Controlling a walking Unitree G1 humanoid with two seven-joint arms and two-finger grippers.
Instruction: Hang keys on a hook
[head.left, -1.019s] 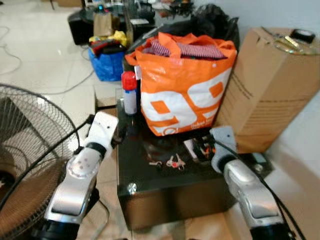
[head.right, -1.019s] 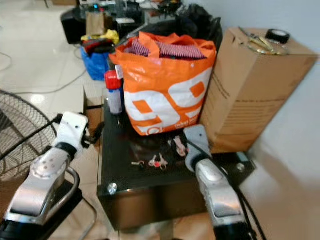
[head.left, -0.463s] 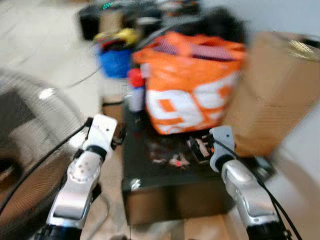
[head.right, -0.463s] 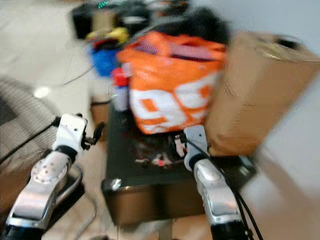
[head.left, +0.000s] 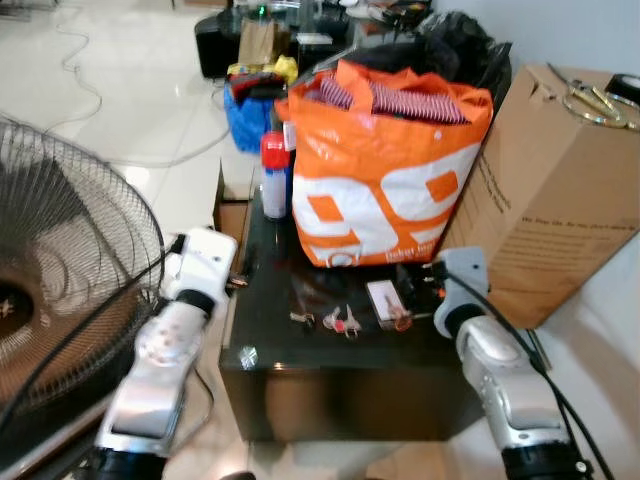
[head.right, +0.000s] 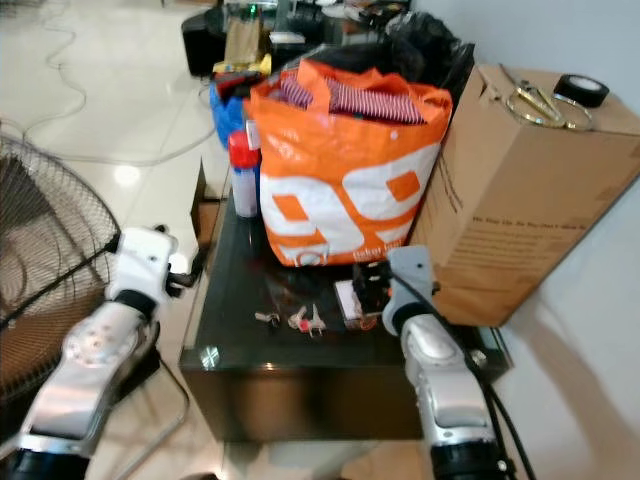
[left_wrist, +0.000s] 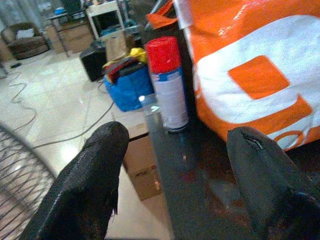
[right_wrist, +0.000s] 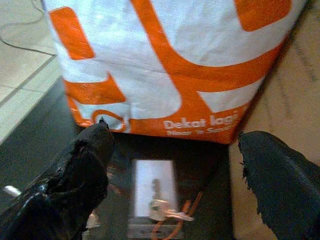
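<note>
Left of the black glass table (head.left: 262, 352) the left gripper (left_wrist: 175, 165) is held wide open and empty, the keys (head.left: 340, 321) lie on it, and the right gripper (right_wrist: 172, 165) gapes empty above its right part.

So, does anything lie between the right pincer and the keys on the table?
Yes. A small white box with an orange cord lies on the black table between the open right pincer and the keys.
</note>
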